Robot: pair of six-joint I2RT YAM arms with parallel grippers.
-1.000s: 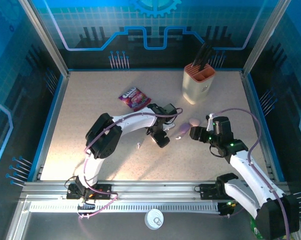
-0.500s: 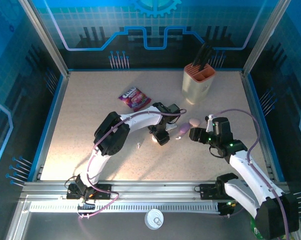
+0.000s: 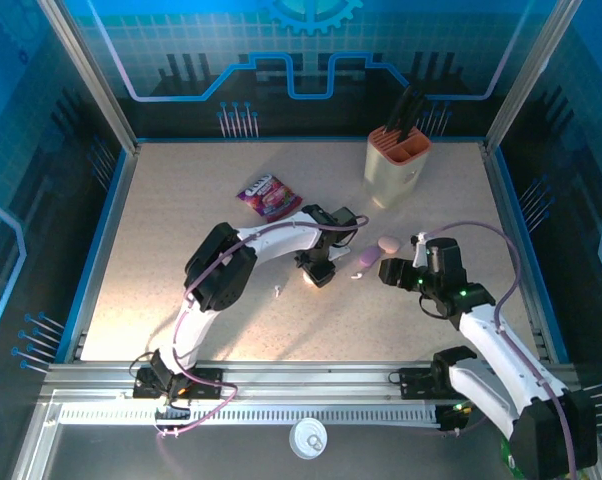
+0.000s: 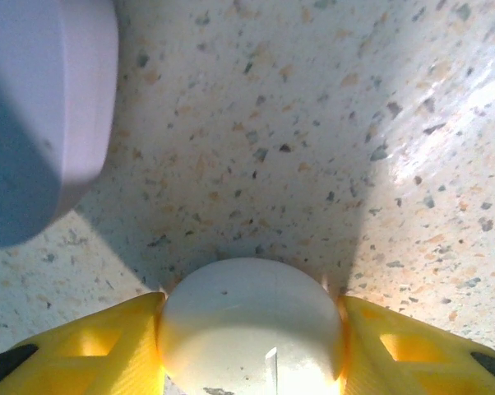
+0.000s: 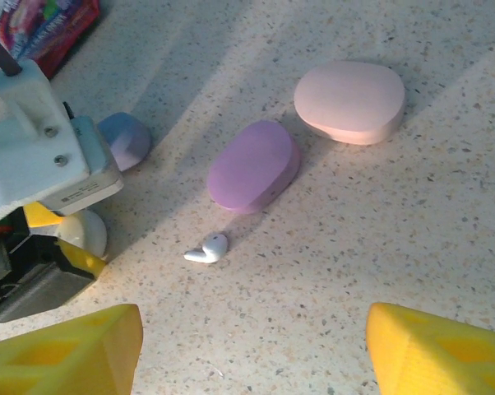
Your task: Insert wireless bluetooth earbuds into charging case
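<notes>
A white earbud point(image 5: 208, 248) lies on the table just in front of a closed purple oval case point(image 5: 254, 164), with a closed pink case point(image 5: 350, 100) beyond it. In the top view this earbud point(image 3: 356, 275) sits between the two grippers, and another white earbud point(image 3: 278, 292) lies left of the left gripper. My left gripper point(image 4: 252, 317) is low at the table, its yellow fingers point(image 4: 91, 346) pressed against both sides of a small round white charging case point(image 4: 252, 304). A pale lilac-blue case point(image 4: 42, 107) lies just ahead of it. My right gripper point(image 5: 256, 337) hovers open near the earbud, holding nothing.
A purple snack packet point(image 3: 269, 195) lies at the back left of centre. A beige and orange utensil holder point(image 3: 396, 165) with dark handles stands at the back right. The purple case point(image 3: 366, 258) and the pink case point(image 3: 388, 243) lie close to the right gripper point(image 3: 386, 268).
The left gripper's fingers have closed in around the white case and the left arm has shifted slightly. The right arm has barely moved.
</notes>
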